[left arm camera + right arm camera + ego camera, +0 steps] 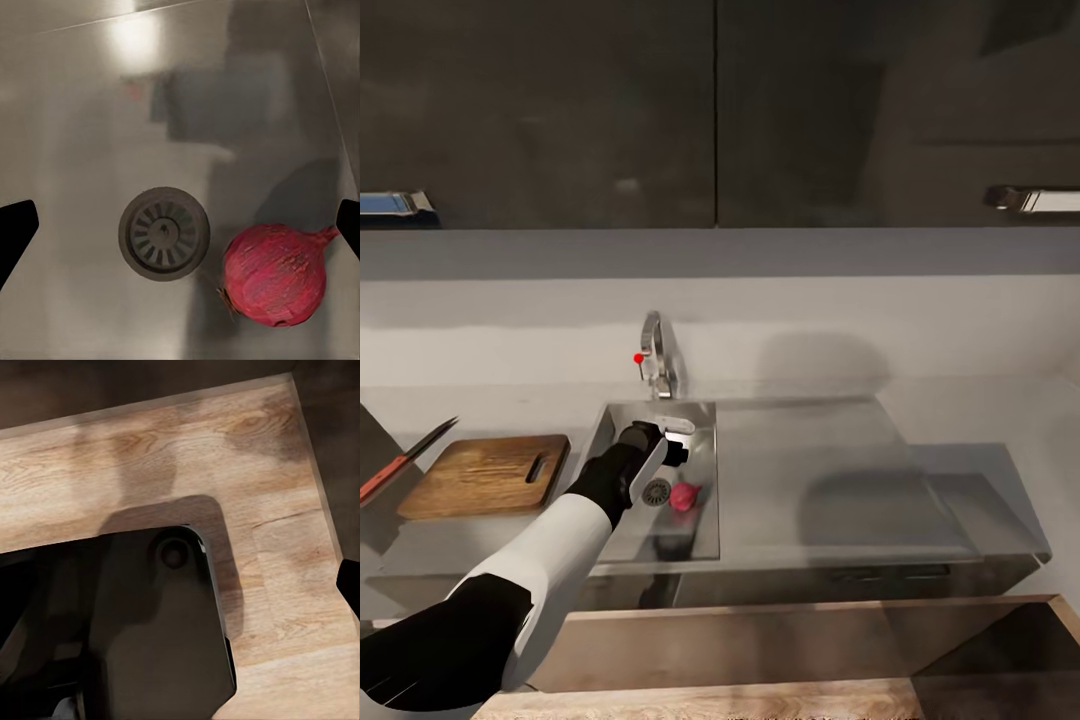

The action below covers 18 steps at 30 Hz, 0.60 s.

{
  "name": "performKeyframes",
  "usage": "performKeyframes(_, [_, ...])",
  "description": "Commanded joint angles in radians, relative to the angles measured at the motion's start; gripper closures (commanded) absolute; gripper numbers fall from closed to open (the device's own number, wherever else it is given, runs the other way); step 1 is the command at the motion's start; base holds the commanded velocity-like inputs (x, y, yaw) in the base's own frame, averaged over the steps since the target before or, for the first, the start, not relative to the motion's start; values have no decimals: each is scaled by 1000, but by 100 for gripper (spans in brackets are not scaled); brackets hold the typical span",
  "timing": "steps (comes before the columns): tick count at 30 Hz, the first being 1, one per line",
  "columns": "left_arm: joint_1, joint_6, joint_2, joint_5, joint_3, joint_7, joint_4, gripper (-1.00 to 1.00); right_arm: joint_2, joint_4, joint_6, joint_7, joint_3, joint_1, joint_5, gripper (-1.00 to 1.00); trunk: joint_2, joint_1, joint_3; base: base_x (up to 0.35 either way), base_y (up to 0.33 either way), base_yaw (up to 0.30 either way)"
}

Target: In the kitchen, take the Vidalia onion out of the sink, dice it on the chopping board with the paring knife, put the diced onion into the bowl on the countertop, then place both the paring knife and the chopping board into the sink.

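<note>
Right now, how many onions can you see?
1. The onion lies whole on the sink floor, beside the drain, under the left gripper. Others could be hidden under the arm.

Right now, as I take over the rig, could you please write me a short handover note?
Left pincer: open, empty, above the sink, its fingertips at the edges of the left wrist view, the Vidalia onion off toward one side.
Right pincer: one fingertip shows over wooden floor; state unclear.
Onion lies on the basin floor beside the drain. Chopping board sits on the countertop to the sink's left, with the paring knife just beyond it.
Done: nothing yet.
Left: grasp onion, dice on board, fill bowl, put knife and board in sink.
</note>
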Motion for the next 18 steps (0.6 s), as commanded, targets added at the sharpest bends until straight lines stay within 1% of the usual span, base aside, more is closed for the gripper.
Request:
performKeyframes(1, [-1, 3, 0, 10, -5, 9, 1, -100, 0, -2, -1, 3, 0, 1, -6, -100, -2, 1, -3, 0, 0, 0])
performKeyframes(8, [-1, 0, 0, 10, -5, 9, 8, -100, 0, -2, -1, 2, 0, 1, -6, -100, -2, 1, -15, 0, 0, 0])
performKeyframes(11, [-1, -32, 0, 10, -5, 9, 14, -100, 0, -2, -1, 2, 0, 1, -6, -100, -2, 1, -20, 0, 0, 0])
performKeyframes(13, [-1, -63, 0, 10, -5, 9, 37, -100, 0, -2, -1, 2, 0, 1, -6, -100, -2, 1, -23, 0, 0, 0])
performKeyframes(18, [-1, -78, 0, 10, -5, 9, 51, -100, 0, -2, -1, 2, 0, 0, -6, -100, -2, 1, -31, 0, 0, 0])
